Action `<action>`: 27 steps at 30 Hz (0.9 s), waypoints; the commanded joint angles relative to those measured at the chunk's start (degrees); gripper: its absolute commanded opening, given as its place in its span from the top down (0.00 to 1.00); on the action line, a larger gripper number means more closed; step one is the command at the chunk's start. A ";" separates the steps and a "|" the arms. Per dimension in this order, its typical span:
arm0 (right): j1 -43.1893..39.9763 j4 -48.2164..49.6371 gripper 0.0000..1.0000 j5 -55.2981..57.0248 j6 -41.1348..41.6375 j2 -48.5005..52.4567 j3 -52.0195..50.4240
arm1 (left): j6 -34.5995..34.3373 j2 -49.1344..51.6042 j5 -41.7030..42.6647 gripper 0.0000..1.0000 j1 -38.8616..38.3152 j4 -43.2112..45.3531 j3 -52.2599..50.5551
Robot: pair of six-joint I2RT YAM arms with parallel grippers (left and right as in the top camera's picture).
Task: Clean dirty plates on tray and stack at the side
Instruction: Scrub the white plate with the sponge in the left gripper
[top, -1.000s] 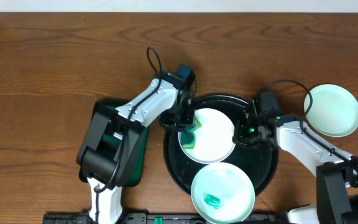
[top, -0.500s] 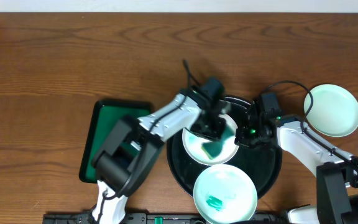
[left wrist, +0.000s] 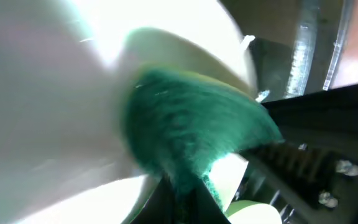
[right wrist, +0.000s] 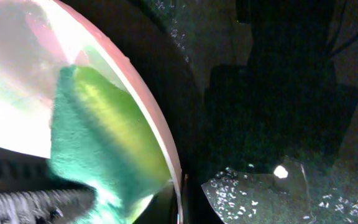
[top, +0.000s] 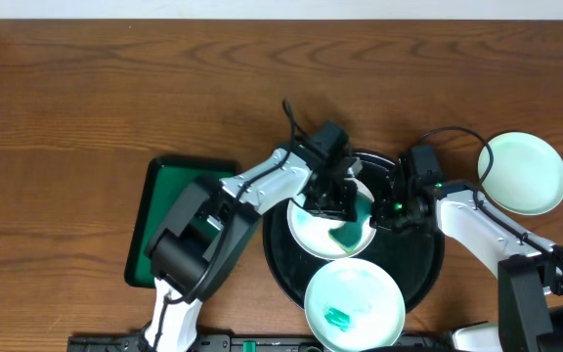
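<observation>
The left gripper reaches over the upper plate on the black round tray, clamped on a green sponge that presses on the plate's right part. The arm hides much of that plate. In the left wrist view the sponge fills the middle against the blurred white plate; the fingers themselves are hard to make out.

The right gripper sits at the plate's right rim. Its wrist view shows the rim, the sponge and dark tray, and its jaws are shut.

A lower plate with green scraps is cut off by the frame's bottom edge. A clean plate lies on the table, right of the tray.
</observation>
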 commanded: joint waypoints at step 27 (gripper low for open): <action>-0.09 0.28 0.99 4.09 -0.87 1.03 -0.90 | 5.38 -2.82 -42.71 0.93 1.90 -8.35 6.86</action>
